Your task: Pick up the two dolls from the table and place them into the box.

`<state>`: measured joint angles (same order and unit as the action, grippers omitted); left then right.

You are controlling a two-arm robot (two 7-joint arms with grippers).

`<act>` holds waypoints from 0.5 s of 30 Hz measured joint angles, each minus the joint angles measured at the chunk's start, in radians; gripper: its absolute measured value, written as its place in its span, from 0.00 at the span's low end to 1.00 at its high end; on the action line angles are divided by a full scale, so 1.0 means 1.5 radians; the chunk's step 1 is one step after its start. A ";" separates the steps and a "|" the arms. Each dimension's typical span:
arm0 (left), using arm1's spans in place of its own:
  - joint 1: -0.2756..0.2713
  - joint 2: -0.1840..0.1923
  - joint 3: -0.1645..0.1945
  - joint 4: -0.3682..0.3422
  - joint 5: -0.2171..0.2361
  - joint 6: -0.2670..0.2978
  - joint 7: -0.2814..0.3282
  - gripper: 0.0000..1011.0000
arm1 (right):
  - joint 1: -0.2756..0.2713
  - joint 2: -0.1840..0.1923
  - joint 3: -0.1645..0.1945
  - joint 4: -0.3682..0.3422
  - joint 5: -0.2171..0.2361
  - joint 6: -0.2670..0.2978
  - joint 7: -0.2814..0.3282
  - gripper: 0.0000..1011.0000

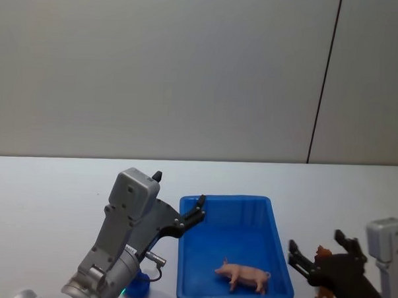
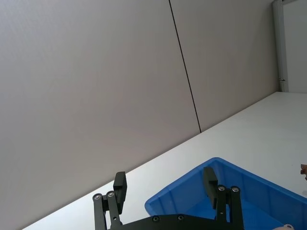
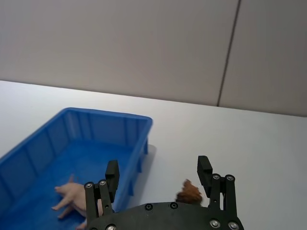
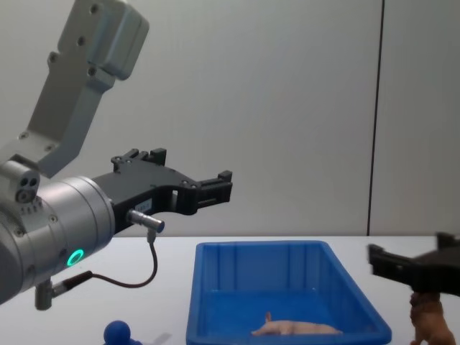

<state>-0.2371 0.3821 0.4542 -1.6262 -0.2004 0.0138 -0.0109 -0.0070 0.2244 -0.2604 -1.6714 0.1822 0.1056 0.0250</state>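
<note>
**One toy in the box, two on the table, both grippers open**

The left gripper (image 1: 180, 188) is up in the air. Its two black fingers (image 4: 221, 180) are spread wide apart and there is nothing between them. The left wrist view shows the left gripper (image 2: 164, 179) the same way, open and empty.

Down below it and back toward the arm, a small dark blue toy figure with a round head (image 4: 117, 332) sits on the plain white table (image 1: 52, 182). The arm hides part of the blue figure (image 1: 138, 286) in the head view. The gripper is well above it and does not touch it.

Just under the tips of the left gripper (image 4: 183, 167) and to their right is the big bright blue plastic box with sloping walls (image 1: 226, 198). The gripper hangs over its left rim (image 2: 192, 184).

A small pale pink toy pig (image 1: 243, 276) is inside the box (image 4: 259, 248), on the floor of it. The pink pig (image 4: 295, 329) is far below the left gripper and off to the left of the right gripper (image 1: 316, 241).

The right gripper (image 4: 411, 251) is low, on the right side of the box (image 3: 105, 115). Its fingers (image 3: 204, 167) are wide open too, and they grip nothing. A small brown toy lion with a mane (image 3: 189, 192) shows between them. The brown lion (image 4: 429, 320) is on the table (image 3: 240, 143), just under the gripper. It is hard to tell if a finger touches the lion (image 1: 324, 296).
</note>
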 joint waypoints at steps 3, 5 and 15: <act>0.000 0.000 0.000 0.000 0.000 0.000 0.000 0.99 | -0.015 0.006 0.004 -0.008 0.000 0.002 -0.031 0.99; 0.000 0.000 0.000 0.000 0.000 0.000 0.000 0.99 | -0.021 0.008 0.006 -0.010 -0.001 0.003 -0.043 0.99; 0.000 0.000 0.000 0.000 0.000 0.000 0.000 0.99 | -0.040 0.011 0.011 -0.004 -0.003 0.010 -0.083 0.99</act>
<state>-0.2371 0.3821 0.4542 -1.6262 -0.2004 0.0138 -0.0109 -0.0669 0.2405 -0.2436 -1.6781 0.1776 0.1208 -0.0997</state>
